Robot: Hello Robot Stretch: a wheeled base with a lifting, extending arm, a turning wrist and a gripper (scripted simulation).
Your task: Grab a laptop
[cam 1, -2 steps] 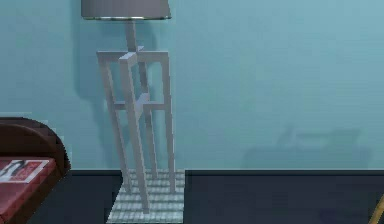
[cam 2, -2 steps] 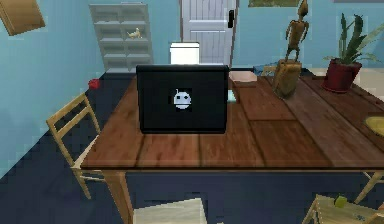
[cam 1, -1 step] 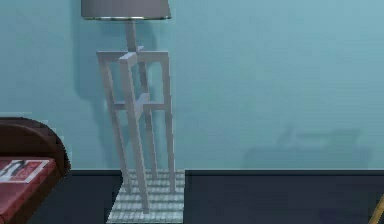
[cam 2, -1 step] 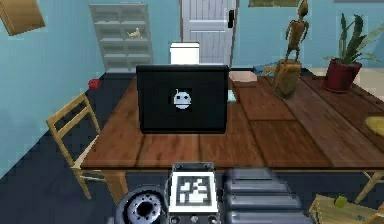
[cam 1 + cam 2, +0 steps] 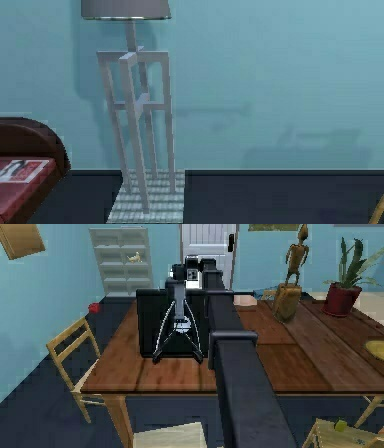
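A black laptop (image 5: 150, 319) stands on the brown wooden table (image 5: 270, 364) with its dark lid raised, left of the table's middle. The dark arm bar (image 5: 240, 374) rises from the arm side view's bottom edge across the table. At its far end are the white marked squares (image 5: 203, 266). The gripper (image 5: 180, 354) hangs left of them, and its two thin fingers (image 5: 164, 346) spread down in front of the laptop's lid. I cannot tell whether the gripper holds anything.
A wooden chair (image 5: 75, 354) stands at the table's left side. A wooden figure (image 5: 295, 259), a potted plant (image 5: 345, 284) and a red ball (image 5: 95, 309) are near the table's far side. Behind are a white shelf (image 5: 120, 259) and door (image 5: 205, 244). Ahead, a floor lamp (image 5: 140, 110) stands against a teal wall.
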